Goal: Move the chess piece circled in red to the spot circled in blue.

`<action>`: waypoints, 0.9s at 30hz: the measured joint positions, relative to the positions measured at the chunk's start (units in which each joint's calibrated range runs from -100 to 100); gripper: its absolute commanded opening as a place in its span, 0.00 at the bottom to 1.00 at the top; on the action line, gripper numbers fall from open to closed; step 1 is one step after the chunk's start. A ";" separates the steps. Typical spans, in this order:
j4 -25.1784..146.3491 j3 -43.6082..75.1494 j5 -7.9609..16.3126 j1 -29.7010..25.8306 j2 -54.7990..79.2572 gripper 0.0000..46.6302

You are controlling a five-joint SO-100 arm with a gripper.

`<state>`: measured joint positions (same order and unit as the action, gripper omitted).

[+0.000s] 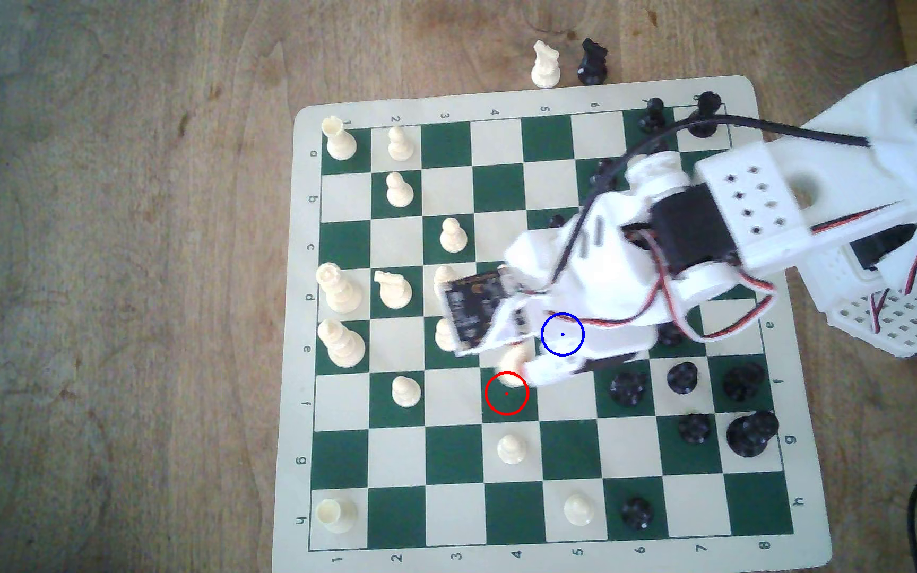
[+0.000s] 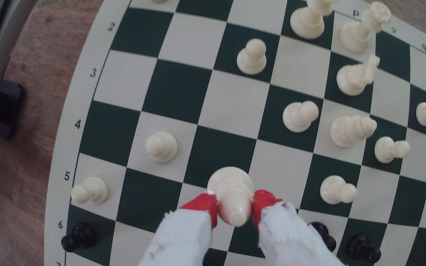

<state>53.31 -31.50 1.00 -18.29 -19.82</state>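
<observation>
The cream bishop (image 2: 232,197) sits clamped between the two red-tipped fingers (image 2: 206,204) of the gripper (image 2: 235,207), which press against its neck from either side; the gap between them is no wider than the neck itself. In the wrist view its round base faces the camera and covers the corner where a dark green square and cream squares meet, so I cannot tell whether the base is on the board (image 2: 84,163) or above it. In the exterior view the bishop (image 1: 514,358) peeks out from under the white gripper (image 1: 528,366), just above the red ring (image 1: 506,393), whose green square is bare inside the circle. The blue ring (image 1: 562,334) lies close by toward the exterior view's right, drawn over the gripper body, so the square beneath it is hidden there.

The squares next to the bishop are open in the wrist view: the nearest cream pawn (image 2: 337,189) stands about a square away, and another (image 2: 161,146) farther off. Black pieces (image 2: 363,248) stand close behind the fingers. The exterior view shows the board's far edge, with a cream knight (image 1: 545,65) and a black knight (image 1: 592,61) on the wooden table (image 1: 114,275) beyond it.
</observation>
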 measured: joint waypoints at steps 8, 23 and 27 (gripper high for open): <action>-1.67 -13.29 -0.15 1.47 -9.64 0.01; -7.65 -19.88 -0.88 3.91 -10.22 0.01; -8.92 -21.24 -0.93 3.83 -10.22 0.01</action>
<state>44.38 -52.73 0.07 -14.45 -30.04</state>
